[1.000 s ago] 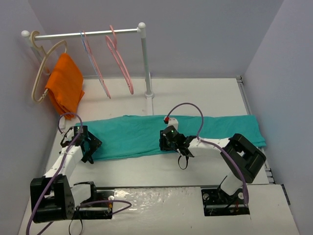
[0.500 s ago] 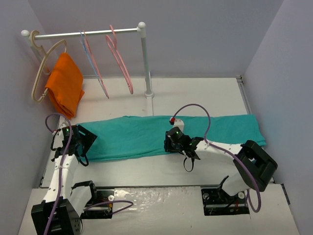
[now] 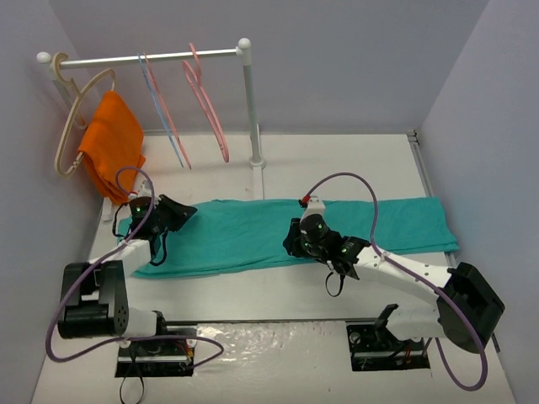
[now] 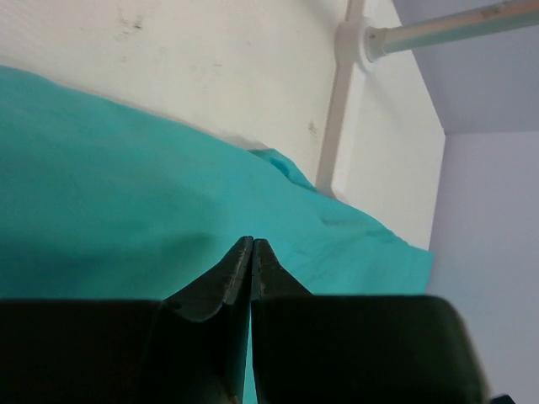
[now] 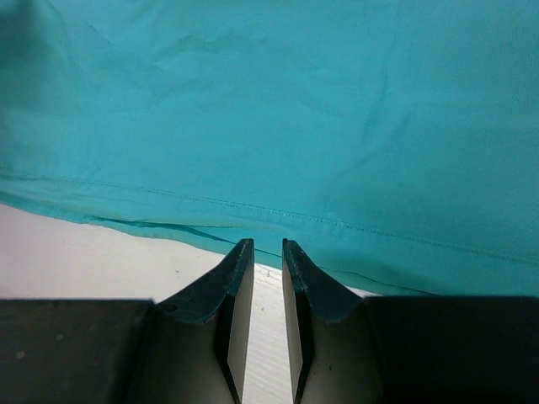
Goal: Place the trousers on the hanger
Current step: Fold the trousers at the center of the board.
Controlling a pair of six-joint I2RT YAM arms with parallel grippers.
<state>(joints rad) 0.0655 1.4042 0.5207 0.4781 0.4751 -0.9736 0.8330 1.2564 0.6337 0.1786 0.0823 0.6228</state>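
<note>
The fingers [image 4: 221, 282] of the left gripper [image 4: 251, 246] are pressed together tip to tip at the bottom centre of its wrist view, over the teal trousers [image 4: 101, 185]. I see no fold caught between them, so I would reopen and press down into the cloth before lifting. The foot of the rack [image 4: 348, 40] shows at the upper right there. In the right wrist view the right gripper [image 5: 263, 246] has its fingers [image 5: 236, 282] a narrow slit apart, with bare table [image 5: 76, 252] showing through and the tips at the stitched near hem. To my eye it should nudge forward over that hem so the cloth edge sits inside before it closes. Only the overhead view gives the whole. The trousers lie flat across the middle of the frame, the left gripper at their left end and the right at mid-length on the near edge. The salmon-pink hanger [image 3: 209, 105] hangs on the rack at the upper left, well apart from the cloth, which neither wrist camera shows.
</note>
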